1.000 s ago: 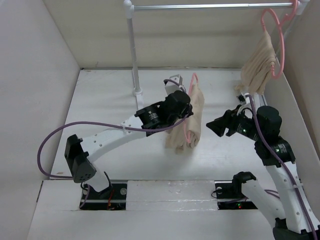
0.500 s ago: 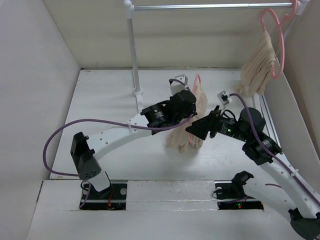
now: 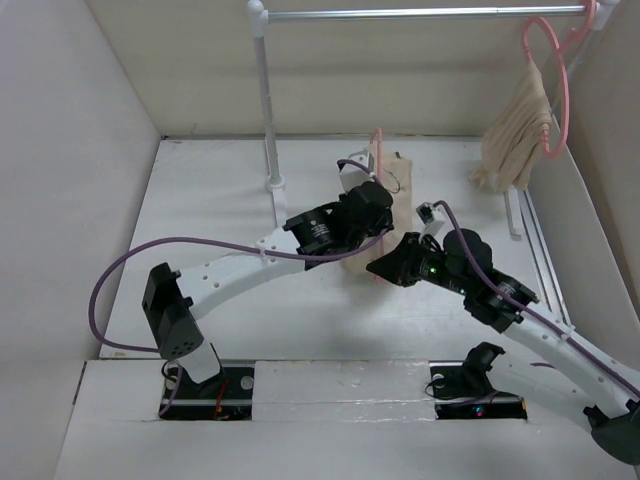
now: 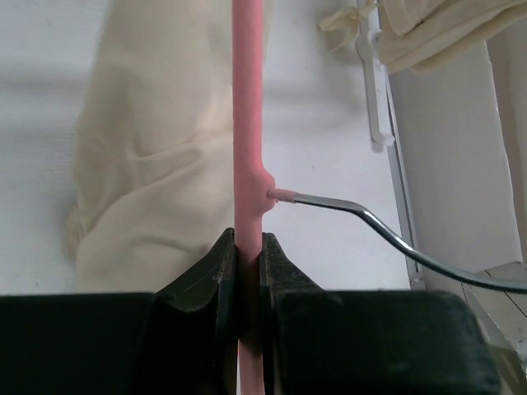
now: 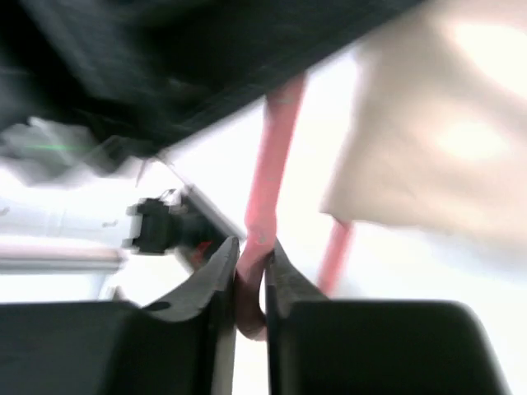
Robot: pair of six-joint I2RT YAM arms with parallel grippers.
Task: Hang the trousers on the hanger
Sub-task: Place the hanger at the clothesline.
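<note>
Left gripper (image 4: 249, 247) clamped on hanger (image 4: 248, 107); right gripper (image 5: 249, 262) nips it too, pic blurred. Trousers (image 3: 402, 186) mostly hidden behind both arms.

White table (image 3: 205, 205) bears the clothes rack's long, straight foot (image 3: 276, 184); its post (image 3: 265, 100) stands upright.

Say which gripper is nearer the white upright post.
Left. The left gripper holds the hanger to the right of the post; the right gripper holds it farther off, toward the near edge.
</note>
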